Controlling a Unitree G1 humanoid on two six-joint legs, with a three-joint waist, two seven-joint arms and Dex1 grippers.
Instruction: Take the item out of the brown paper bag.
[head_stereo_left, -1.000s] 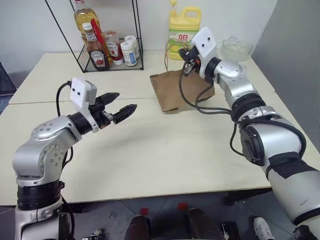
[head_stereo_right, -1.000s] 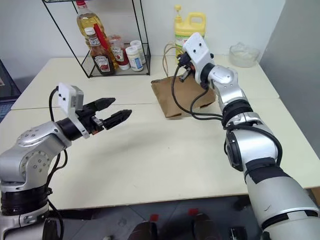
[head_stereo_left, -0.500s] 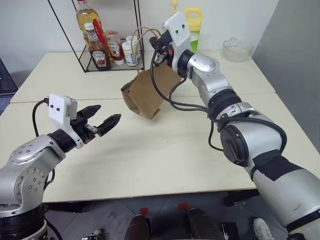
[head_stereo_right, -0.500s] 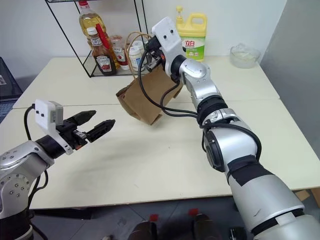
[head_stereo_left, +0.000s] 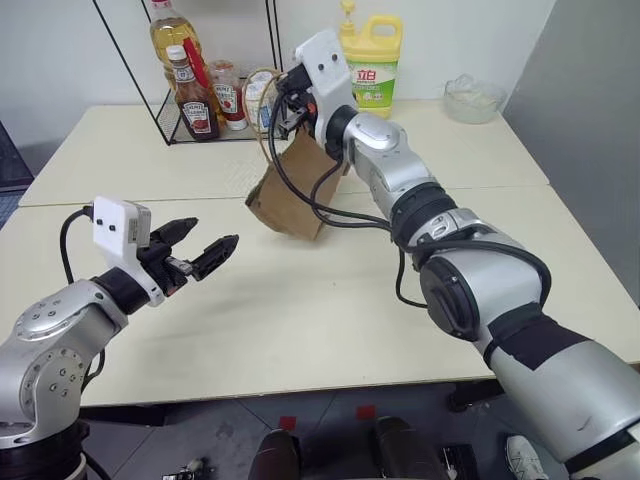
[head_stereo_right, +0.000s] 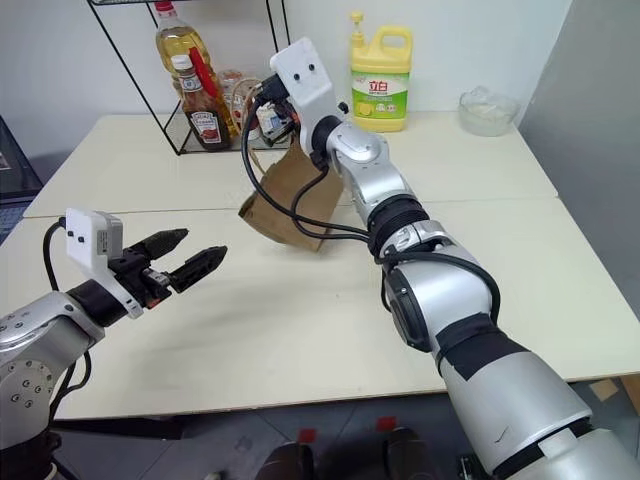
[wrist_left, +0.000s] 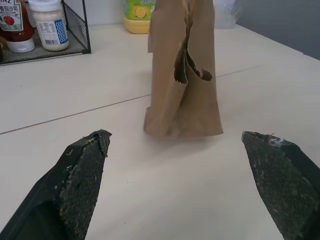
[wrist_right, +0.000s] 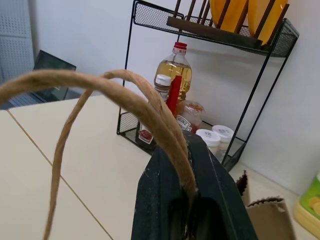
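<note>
The brown paper bag (head_stereo_left: 291, 193) hangs tilted from its tan loop handles (wrist_right: 102, 82), its bottom at or just above the table; I cannot tell if it touches. My right gripper (head_stereo_left: 286, 104) is shut on those handles above the bag, and the right wrist view shows its black fingers (wrist_right: 172, 200) pinching them. My left gripper (head_stereo_left: 215, 232) is open and level over the table, to the left of the bag and apart from it. In the left wrist view the bag (wrist_left: 183, 75) stands beyond the wide-spread fingers (wrist_left: 82, 172). The item is hidden.
A black wire rack (head_stereo_left: 222, 128) at the back left holds an oil bottle (head_stereo_left: 166, 38), ketchup bottles (head_stereo_left: 195, 102) and small jars. A yellow detergent jug (head_stereo_left: 370, 62) stands behind the bag and a clear bowl (head_stereo_left: 472, 98) at the back right. The cream table (head_stereo_left: 330, 300) reaches toward me.
My right gripper has lifted the bag by its handles and swung it leftward, away from the jug. My left gripper has drawn back a little to the left, staying open.
</note>
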